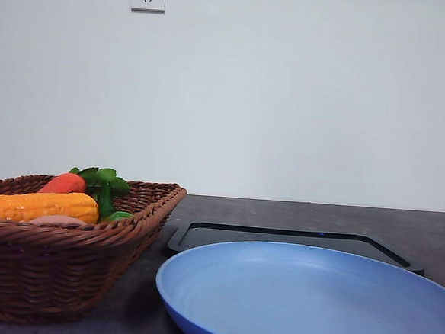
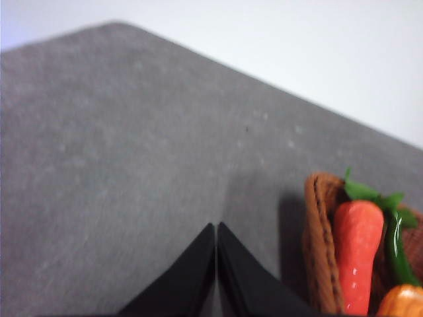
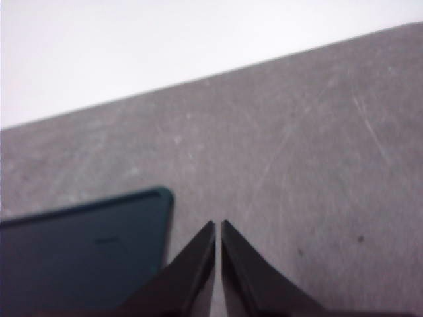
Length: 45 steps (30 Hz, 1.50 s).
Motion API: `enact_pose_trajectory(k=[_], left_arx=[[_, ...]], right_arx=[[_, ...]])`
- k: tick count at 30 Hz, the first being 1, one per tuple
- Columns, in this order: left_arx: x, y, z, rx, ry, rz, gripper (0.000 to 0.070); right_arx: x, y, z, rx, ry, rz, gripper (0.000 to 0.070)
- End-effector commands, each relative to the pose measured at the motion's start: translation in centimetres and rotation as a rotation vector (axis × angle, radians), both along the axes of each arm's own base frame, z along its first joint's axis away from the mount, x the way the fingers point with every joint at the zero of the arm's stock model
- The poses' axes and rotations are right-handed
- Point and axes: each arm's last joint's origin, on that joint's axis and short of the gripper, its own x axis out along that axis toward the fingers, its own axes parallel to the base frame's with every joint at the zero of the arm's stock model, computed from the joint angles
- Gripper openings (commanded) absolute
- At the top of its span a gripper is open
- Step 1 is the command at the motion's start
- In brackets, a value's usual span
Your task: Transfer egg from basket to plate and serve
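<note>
We see the basket [image 1: 55,262] at nine o'clock of the plate [image 1: 312,303], just beside it. The egg [image 1: 57,220] lies in the basket, mostly hidden by the rim, under the corn [image 1: 36,205], with the carrot [image 1: 62,183] behind. The tray [image 1: 294,241] sits at twelve o'clock of the plate. Our left gripper [image 2: 216,228] and right gripper [image 3: 218,226] both have their fingers pressed together, holding nothing, above the table [image 2: 132,165].

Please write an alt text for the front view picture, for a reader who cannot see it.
A wide light blue plate lies empty on a dark table, with a brown wicker basket to its left holding a carrot, a corn cob and a partly hidden pinkish egg. A flat black tray lies behind the plate.
</note>
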Motion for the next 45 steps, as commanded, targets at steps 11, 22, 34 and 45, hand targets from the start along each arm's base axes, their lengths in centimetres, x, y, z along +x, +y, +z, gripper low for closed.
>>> enact_pose_trajectory(k=[11,22,34,45], left_arx=[[1.3,-0.5,7.2,-0.028,0.009,-0.166,0.0000],[5.3,-2.0,11.5,0.006,0.239,-0.599,0.0000],[8.0,-5.9,9.8,-0.026,0.557,-0.957,0.0006],[8.2,-7.6,9.2,-0.015,0.590,-1.033,0.0308]], right_arx=[[-0.7,0.1,8.4,0.015,-0.018,0.029,0.0000],[2.4,0.9,11.0,0.046,0.332,0.314,0.0000],[5.8,2.0,6.7,0.178,0.790,0.537,0.0008],[6.7,4.2,0.1,0.204,0.975,0.610,0.0212]])
